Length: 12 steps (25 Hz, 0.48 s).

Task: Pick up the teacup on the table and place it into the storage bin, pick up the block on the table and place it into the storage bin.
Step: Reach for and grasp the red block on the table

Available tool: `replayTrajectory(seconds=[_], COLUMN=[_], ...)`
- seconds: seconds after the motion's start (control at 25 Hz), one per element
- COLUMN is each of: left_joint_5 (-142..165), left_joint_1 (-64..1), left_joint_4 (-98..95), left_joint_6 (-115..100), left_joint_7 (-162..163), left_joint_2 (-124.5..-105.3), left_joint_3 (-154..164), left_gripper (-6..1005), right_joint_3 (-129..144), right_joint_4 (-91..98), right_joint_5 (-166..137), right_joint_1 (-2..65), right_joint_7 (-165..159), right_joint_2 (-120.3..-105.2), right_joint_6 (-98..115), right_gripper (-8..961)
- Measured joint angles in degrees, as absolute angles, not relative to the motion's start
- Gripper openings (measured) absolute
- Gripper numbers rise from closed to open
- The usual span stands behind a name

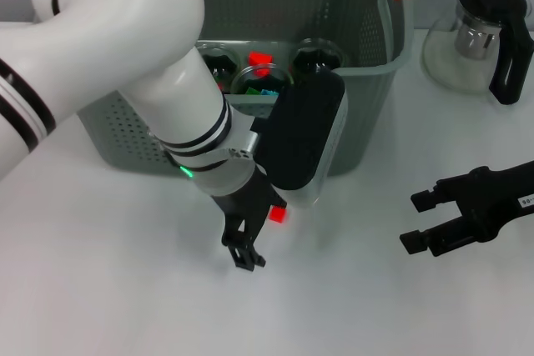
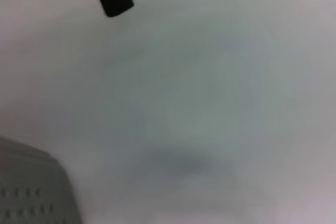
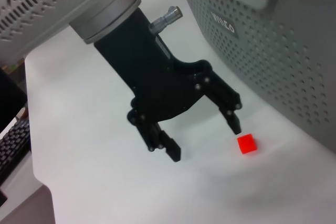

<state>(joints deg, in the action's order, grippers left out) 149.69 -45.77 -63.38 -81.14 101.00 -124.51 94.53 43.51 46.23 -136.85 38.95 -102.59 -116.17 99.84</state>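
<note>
My left gripper hangs with fingers spread, low over bare white table. The red block sits just beside one fingertip, and close behind it the storage bin wall rises, leaving me only a narrow lane on that side. Open table lies toward my near side. My right gripper, fingers apart, sits well off to the right. A glass teapot occupies the far right corner.

lab bench, white table, keyboard
</note>
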Motion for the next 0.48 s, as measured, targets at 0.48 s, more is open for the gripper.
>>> replayTrajectory(seconds=[0.48], left_joint_5=[134.3], left_joint_1=[-35.8], left_joint_4=[-72.3], left_joint_6=[-99.6], left_joint_7=[99.7], left_joint_2=[-124.24], left_joint_3=[73.5], left_gripper=[883], right_joint_3=[43.6], right_joint_4=[46.2], right_joint_5=[-136.8], right_joint_1=[39.7], right_joint_7=[-100.7], right_joint_2=[-116.8], right_joint_6=[99.9], right_gripper=[918])
